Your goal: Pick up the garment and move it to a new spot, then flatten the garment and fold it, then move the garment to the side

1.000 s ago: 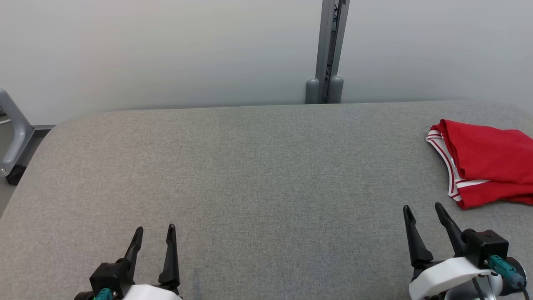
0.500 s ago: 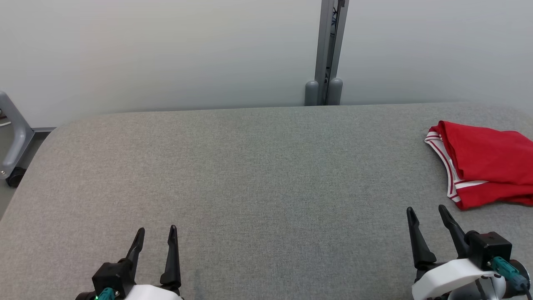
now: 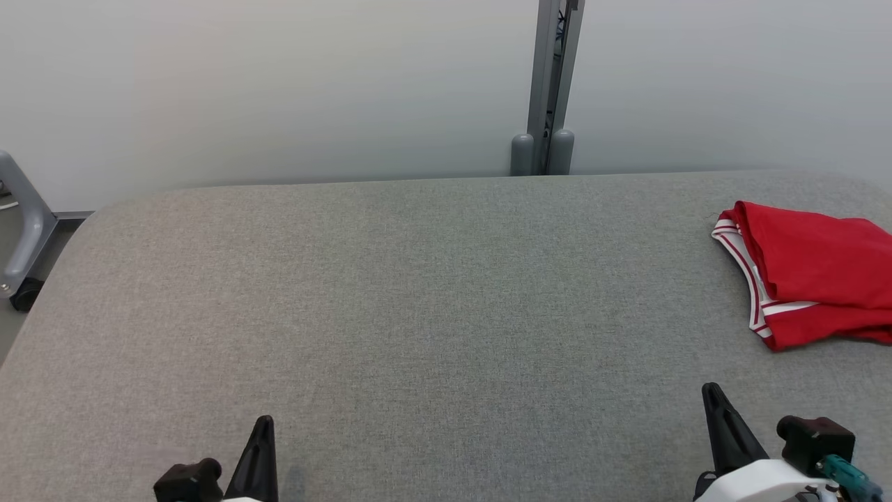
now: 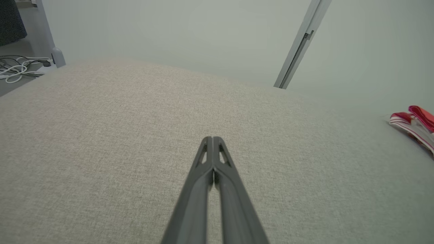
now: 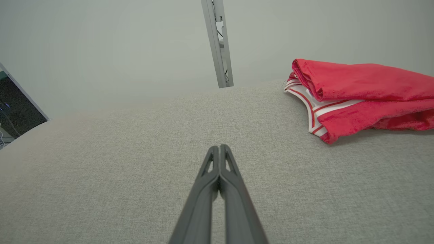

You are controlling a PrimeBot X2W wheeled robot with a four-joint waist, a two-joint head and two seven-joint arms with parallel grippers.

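Right end effector (image 5: 219,146) closed, apparently off garment (image 5: 359,84)

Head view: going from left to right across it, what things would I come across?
grey wheeled frame → left gripper → grey upright post → red garment

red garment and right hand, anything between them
Nothing; bare grey surface runs from the right hand to the red garment, per the right wrist view.
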